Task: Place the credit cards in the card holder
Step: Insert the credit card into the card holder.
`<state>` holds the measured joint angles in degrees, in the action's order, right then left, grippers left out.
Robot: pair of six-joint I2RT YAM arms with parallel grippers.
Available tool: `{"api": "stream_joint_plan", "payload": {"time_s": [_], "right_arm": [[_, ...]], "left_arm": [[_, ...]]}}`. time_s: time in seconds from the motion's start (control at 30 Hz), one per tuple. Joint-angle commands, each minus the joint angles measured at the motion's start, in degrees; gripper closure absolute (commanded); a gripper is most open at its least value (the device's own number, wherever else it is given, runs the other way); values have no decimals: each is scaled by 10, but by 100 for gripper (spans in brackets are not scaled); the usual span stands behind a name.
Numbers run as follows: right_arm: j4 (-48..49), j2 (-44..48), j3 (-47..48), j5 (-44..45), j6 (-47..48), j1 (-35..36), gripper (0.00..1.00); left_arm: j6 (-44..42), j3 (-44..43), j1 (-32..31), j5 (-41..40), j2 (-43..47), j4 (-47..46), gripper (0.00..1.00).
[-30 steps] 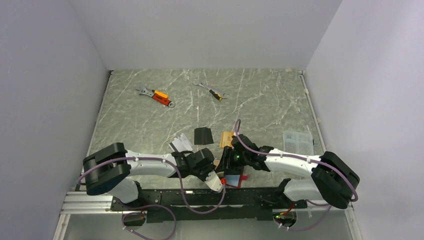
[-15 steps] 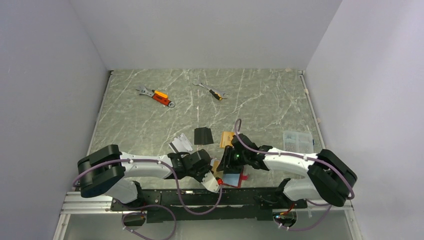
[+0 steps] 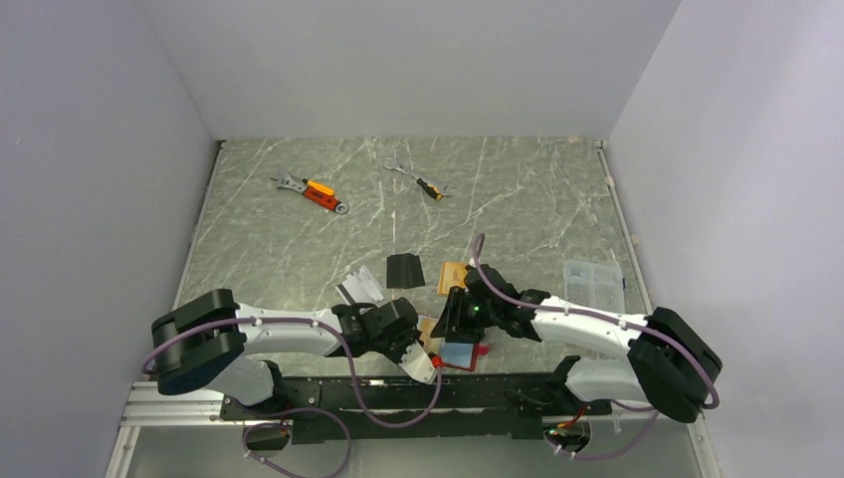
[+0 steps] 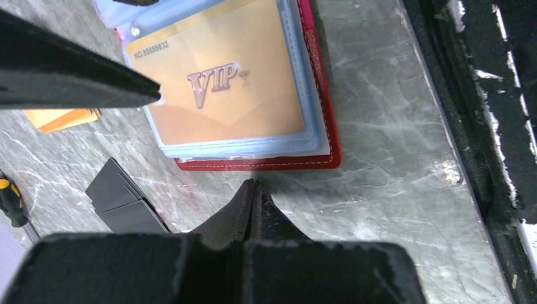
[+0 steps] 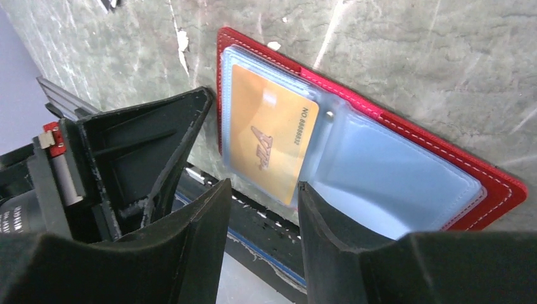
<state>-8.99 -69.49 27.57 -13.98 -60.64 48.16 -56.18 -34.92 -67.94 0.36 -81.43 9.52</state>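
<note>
The red card holder [image 3: 466, 357] lies open at the table's near edge, between both grippers. In the left wrist view an orange-gold VIP card [image 4: 221, 88] sits in its pale blue pockets [image 4: 310, 126]; the right wrist view shows the same card [image 5: 269, 139] beside an empty blue pocket [image 5: 392, 183]. My left gripper [image 4: 256, 185] is shut and empty, its tips just short of the holder's red edge [image 4: 253, 164]. My right gripper [image 5: 263, 190] is open over the card's end. A silver card [image 3: 360, 289], a black card [image 3: 403, 269] and another orange card [image 3: 453, 276] lie on the table.
Two wrenches [image 3: 316, 192] [image 3: 426, 185] and two other hand tools lie at the back. A clear plastic box [image 3: 593, 283] sits at the right. The black mounting rail [image 4: 481, 126] runs just beside the holder at the near edge. Grey walls close three sides.
The left gripper has drawn back slightly to the left of the holder. The right gripper has shifted a little forward over it. The loose cards have not moved.
</note>
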Motion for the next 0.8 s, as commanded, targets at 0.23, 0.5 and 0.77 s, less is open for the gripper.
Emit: {"api": "stream_joint_plan", "payload": {"time_s": [0.23,0.5,0.77], "right_arm": [[29,-76,42,-1,3,2,55],[-59,-47,86,11,43,-6,54],[-111,-19,161,-4,114,-61,53]], "left_arm": [[16,5,2,25,13,30,100],[35,-17,47,34,67,73,100],[9,-45,255,113,190,165,84]]}}
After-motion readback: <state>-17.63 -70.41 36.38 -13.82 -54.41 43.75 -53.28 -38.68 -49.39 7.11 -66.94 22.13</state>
